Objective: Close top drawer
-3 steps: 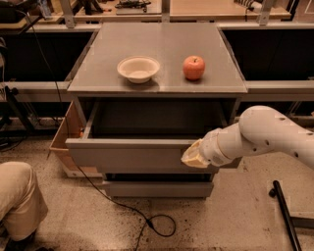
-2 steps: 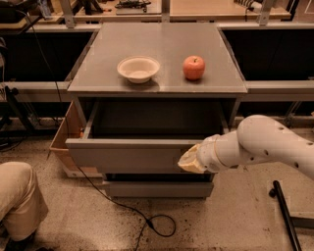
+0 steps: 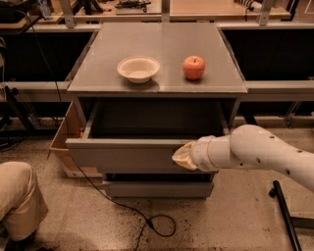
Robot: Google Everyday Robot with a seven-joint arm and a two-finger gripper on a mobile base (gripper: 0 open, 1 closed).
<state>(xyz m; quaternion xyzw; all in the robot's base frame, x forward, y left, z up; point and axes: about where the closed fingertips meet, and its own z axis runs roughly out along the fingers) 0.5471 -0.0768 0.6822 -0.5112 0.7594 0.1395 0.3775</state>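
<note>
Across the middle of the frame I see the wide grey top drawer (image 3: 122,156) standing open from the grey metal cabinet (image 3: 167,39). My tan-tipped gripper (image 3: 182,156) touches the right part of its flat front; it is closed. Upper centre, a cream bowl (image 3: 139,68) and a red apple (image 3: 194,67) sit on the cabinet.

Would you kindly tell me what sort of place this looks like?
Probably a robotics lab or workshop: workbenches line the back, a cable trails over the speckled floor, and the robot's gripper is at the front of the open top drawer.
</note>
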